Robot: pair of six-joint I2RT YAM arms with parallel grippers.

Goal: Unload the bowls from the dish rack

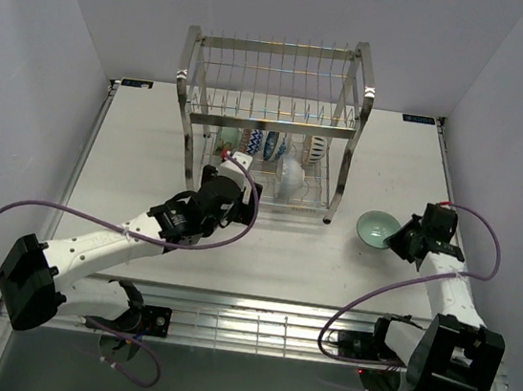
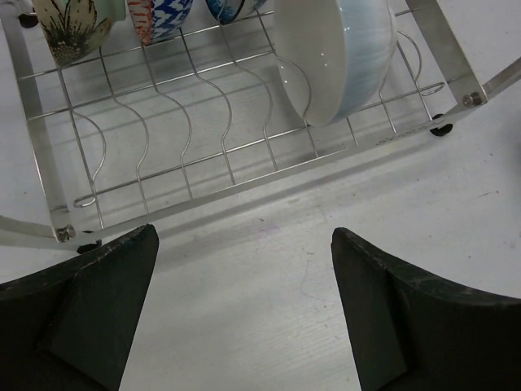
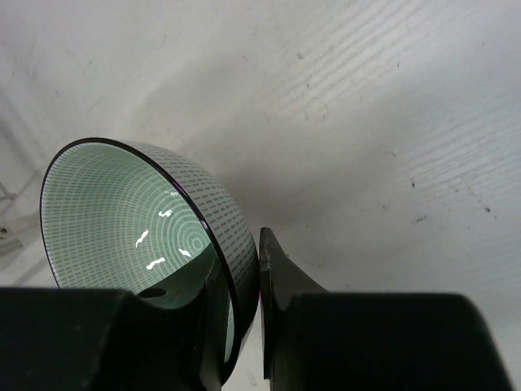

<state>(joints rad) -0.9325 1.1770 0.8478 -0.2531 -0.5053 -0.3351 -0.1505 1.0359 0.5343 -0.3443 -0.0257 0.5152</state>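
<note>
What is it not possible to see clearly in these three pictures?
- Top view: how many bowls stand in the rack; they are too small and its wires cross them.
- Left wrist: three patterned bowls, cut by the top edge.
- Right wrist: lower part of the green bowl, hidden behind the right end effector.

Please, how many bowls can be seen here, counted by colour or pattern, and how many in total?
Mint-green bowl, outside the dish rack: 1
Plain white-blue bowl, in the rack: 1
Patterned bowls, in the rack: 4
Total: 6 bowls
</note>
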